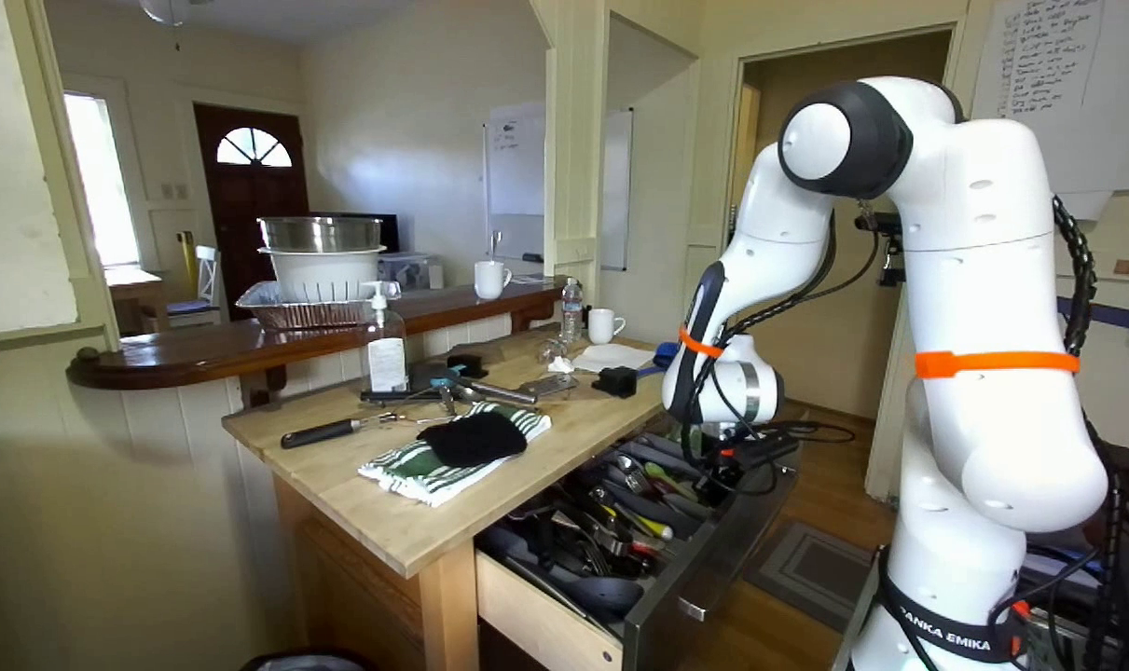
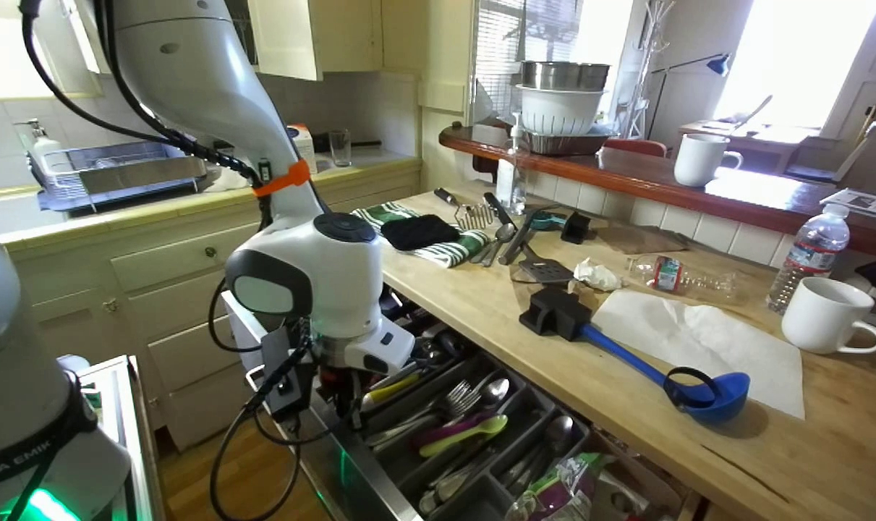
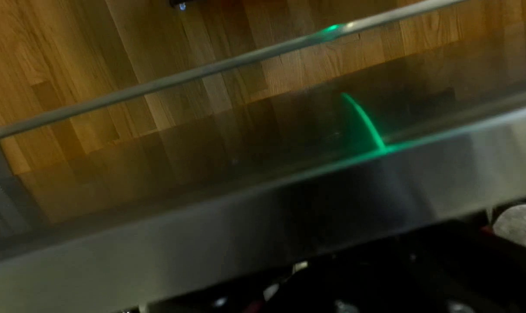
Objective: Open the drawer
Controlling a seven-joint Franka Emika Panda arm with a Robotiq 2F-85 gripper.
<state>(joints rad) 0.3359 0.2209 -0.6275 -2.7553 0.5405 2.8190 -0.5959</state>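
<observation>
We see the drawer (image 1: 545, 610) sticking out from under the desk (image 1: 387, 522), with forks (image 2: 461, 398) and spoons (image 2: 466, 434) in it. The jaws are down just behind its front, closed all the way, with nothing we can see in them. On the desk, a black cloth (image 1: 475, 438) lies on a striped towel (image 1: 406, 468).

Shallow and wide, the drawer (image 1: 713, 548) stands open at the lower centre of both exterior views. Its flat front (image 1: 662, 634) is dark grey; 1 pale side wall (image 1: 545, 610) shows. In the wrist view, its slim metal handle (image 3: 228, 66) runs slantwise across the upper part, rising to the right.
</observation>
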